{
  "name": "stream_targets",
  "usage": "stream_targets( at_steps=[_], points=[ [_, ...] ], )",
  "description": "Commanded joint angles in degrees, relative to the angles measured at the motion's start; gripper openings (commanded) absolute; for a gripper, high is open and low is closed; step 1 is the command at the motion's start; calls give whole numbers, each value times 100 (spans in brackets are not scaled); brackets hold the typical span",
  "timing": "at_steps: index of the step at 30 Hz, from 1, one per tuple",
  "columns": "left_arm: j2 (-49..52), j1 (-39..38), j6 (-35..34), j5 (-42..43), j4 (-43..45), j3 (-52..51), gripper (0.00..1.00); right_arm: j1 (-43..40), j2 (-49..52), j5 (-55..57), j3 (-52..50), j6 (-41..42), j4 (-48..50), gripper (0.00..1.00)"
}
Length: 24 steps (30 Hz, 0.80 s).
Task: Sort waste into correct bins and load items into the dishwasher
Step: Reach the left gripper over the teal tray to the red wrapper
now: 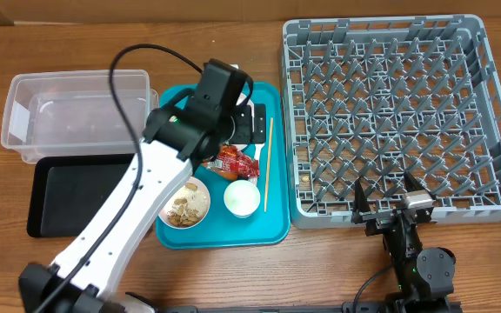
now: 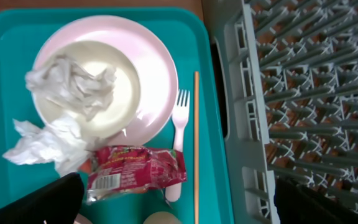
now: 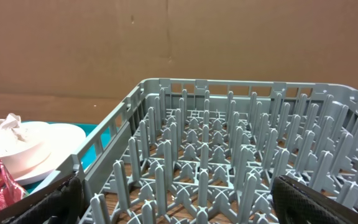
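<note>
On the teal tray, a pale plate [image 2: 157, 74] carries a white bowl [image 2: 126, 102] with a crumpled napkin [image 2: 70, 84] in it. A second napkin [image 2: 39, 143] and the red wrapper [image 2: 138, 171] lie at the plate's near edge. The fork [image 2: 180, 121] and chopstick [image 2: 196, 143] lie beside it. My left gripper [image 2: 179, 208] hovers open over the wrapper, touching nothing. A bowl of food scraps [image 1: 186, 205] and a small cup [image 1: 242, 198] sit at the tray's front. My right gripper [image 1: 385, 207] stands open and empty at the front edge of the grey dish rack [image 1: 390, 113].
The clear tub [image 1: 76, 113] and the black tray [image 1: 76, 200] lie left of the teal tray [image 1: 233, 233]. The left arm stretches diagonally across the tray's left side. The rack stands close against the tray's right edge. A cardboard wall stands behind the rack.
</note>
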Motion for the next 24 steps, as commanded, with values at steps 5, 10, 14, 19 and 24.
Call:
stream_targets(
  at_steps=[5,10,14,19,24],
  points=[
    [503,-7,98,225,-20,144,100,-28,-50,-7,-61,24,33,100],
    [557,-7,155,223,-155,144,84,-28,-50,-7,-61,24,33,100],
    [577,-7,103,177,-415,138,34,-28,-50,-7,-61,24,33,100],
    [680,-2,66,127,-625,138,4,-28,-50,-9,-61,24,33,100],
    [817,-2,42,81,-662,138,4,-28,-50,-7,-61,24,33,100]
  ],
)
